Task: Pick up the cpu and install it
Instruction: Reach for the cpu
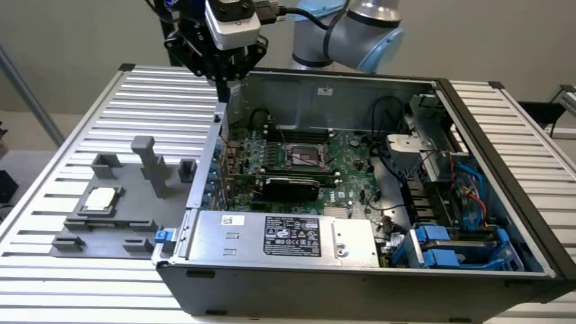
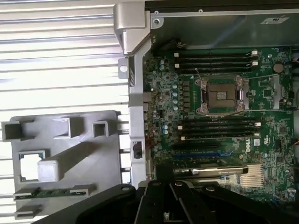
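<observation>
Note the slatted aluminium table (image 1: 108,101) (image 2: 56,70) in front of a plain pale wall, with an open computer case (image 1: 360,283) lying on it.

Find the claw (image 1: 222,84) (image 2: 164,186) at the end of the robot arm (image 1: 360,34), pointing downward. Locate it high above the far end of the case wall on the exterior view's left, at the boundary between case and bare table slats. Record the claw as closed: its fingers are shut together with nothing between them.

Moving outward into the case, identify the green motherboard (image 1: 351,155) (image 2: 163,112) lying flat. See at its centre the dark metal-framed socket (image 1: 304,156) (image 2: 223,94), with a brownish-grey middle. Note black memory slots (image 2: 215,58) flanking the socket in the wrist view. Toward the near wall, find the silver power supply (image 1: 279,236) with a black label, and beside it, on the exterior view's right, blue drive brackets (image 1: 450,246).

Outside the case, on the exterior view's left, locate the grey fixture plate (image 1: 126,223) (image 2: 93,158) resting on the slats, just beside the case wall. Note a tall upright post (image 1: 148,165) (image 2: 49,170) rising from it.

Find the cpu (image 1: 101,197) (image 2: 29,166) lying flat in a square pocket of that plate, pale top facing up, near the post and well apart from the claw and the socket.
</observation>
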### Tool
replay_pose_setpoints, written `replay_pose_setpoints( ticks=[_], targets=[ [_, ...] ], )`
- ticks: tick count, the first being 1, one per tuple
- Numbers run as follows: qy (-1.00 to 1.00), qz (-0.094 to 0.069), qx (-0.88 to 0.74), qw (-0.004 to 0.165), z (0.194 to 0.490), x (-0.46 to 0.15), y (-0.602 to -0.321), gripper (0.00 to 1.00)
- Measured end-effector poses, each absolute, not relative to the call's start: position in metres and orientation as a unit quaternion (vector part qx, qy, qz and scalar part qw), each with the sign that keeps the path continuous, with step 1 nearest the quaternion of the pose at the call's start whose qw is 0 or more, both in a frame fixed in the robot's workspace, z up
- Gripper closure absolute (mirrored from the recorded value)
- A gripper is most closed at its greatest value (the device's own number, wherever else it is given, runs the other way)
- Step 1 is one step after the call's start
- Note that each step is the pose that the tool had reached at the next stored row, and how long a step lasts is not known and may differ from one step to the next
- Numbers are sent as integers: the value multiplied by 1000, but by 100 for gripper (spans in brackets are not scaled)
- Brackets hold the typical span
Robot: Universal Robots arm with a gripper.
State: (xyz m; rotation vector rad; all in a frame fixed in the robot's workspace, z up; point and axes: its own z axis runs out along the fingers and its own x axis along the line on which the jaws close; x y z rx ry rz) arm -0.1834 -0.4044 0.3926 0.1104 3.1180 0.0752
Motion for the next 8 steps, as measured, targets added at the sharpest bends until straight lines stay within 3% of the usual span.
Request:
replay_pose_setpoints(
  ticks=[8],
  targets=[
    [999,24,35,10,393,-220,-405,89]
  ],
)
